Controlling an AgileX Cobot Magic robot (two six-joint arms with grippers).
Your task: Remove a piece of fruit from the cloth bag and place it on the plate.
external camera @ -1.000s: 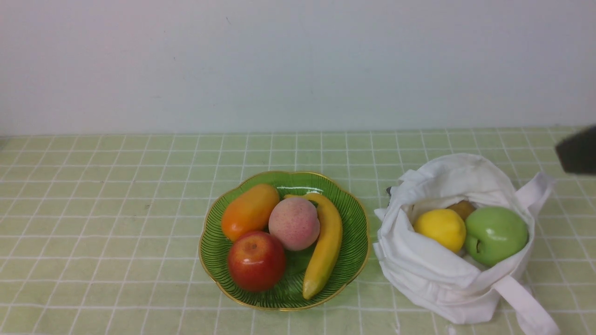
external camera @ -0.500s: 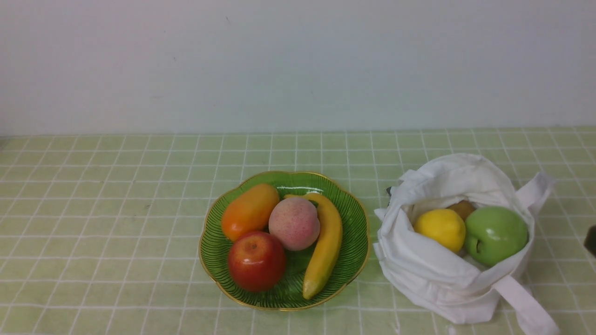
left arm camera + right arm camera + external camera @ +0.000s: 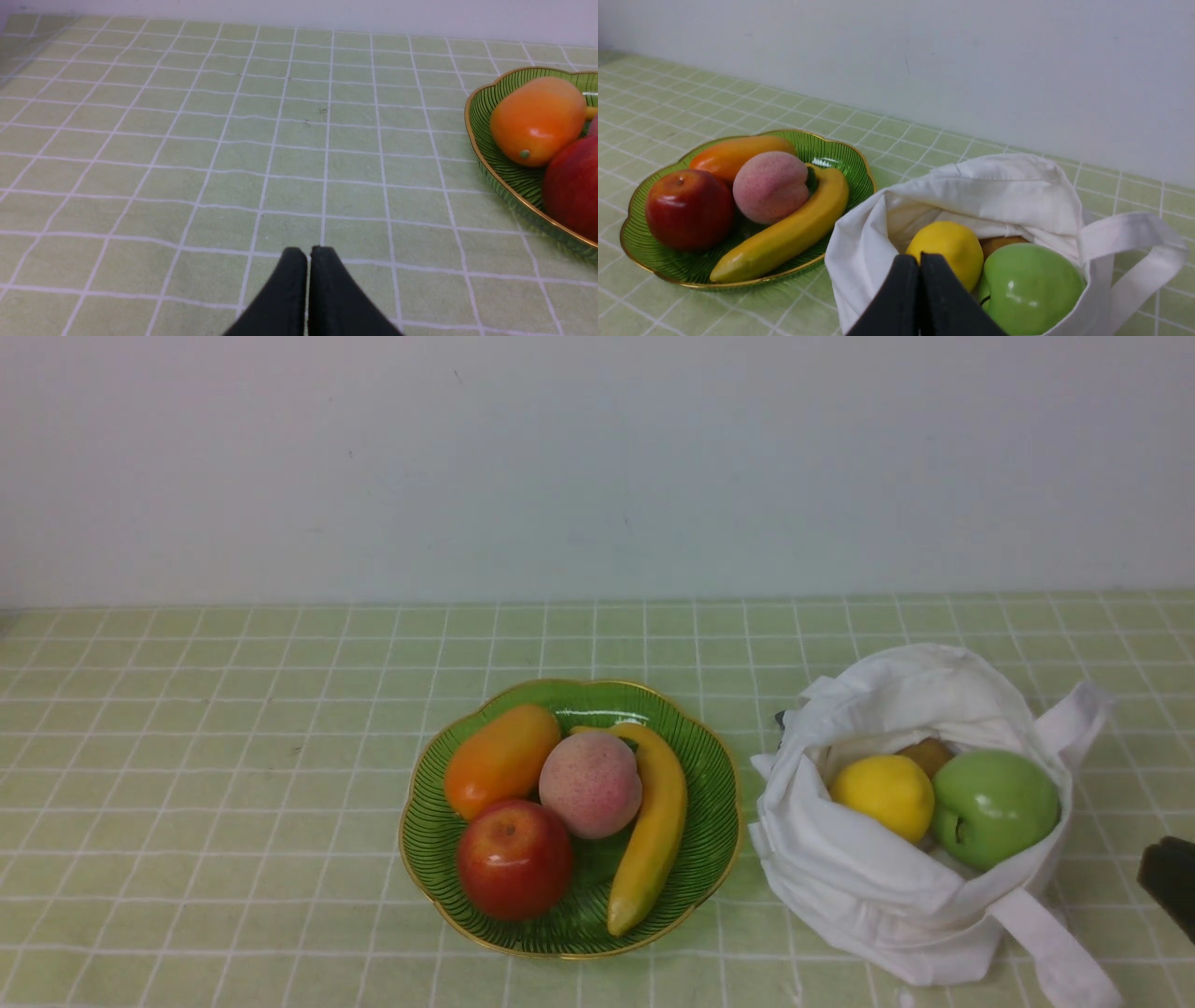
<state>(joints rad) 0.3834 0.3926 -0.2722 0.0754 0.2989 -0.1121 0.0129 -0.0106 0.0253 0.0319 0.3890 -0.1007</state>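
So the right pincer (image 3: 920, 259), black and slim, has its two tips pressed together with nothing pinched between them, and in the front view just a dark bit of that arm (image 3: 1173, 887) pokes in at the lower right edge. Left pincer (image 3: 309, 254) is the same deal, tips together over the green checked tablecloth (image 3: 289, 186), holding nothing. Going outward from the right one, the soft white cloth bag with wide strap handles (image 3: 859, 868) slumps open at the right of the front view, with a yellow lemon (image 3: 882, 796), a glossy green apple (image 3: 997, 807) and something brownish (image 3: 926, 756) mostly hidden behind them. Then around the middle, a bit low in the frame, there's the scalloped green glass plate with a gold rim (image 3: 714, 896), and the fuzzy pale pink peach (image 3: 588, 784) is sitting on it, in among a shiny red apple (image 3: 515, 861), an orange mango-looking fruit (image 3: 501, 761) and a yellow banana (image 3: 649, 831). So if the peach is the piece they meant, I'd call it basically done: fruit out of the bag, on the plate, neither pincer touching it, probably nothing left but parking the arm
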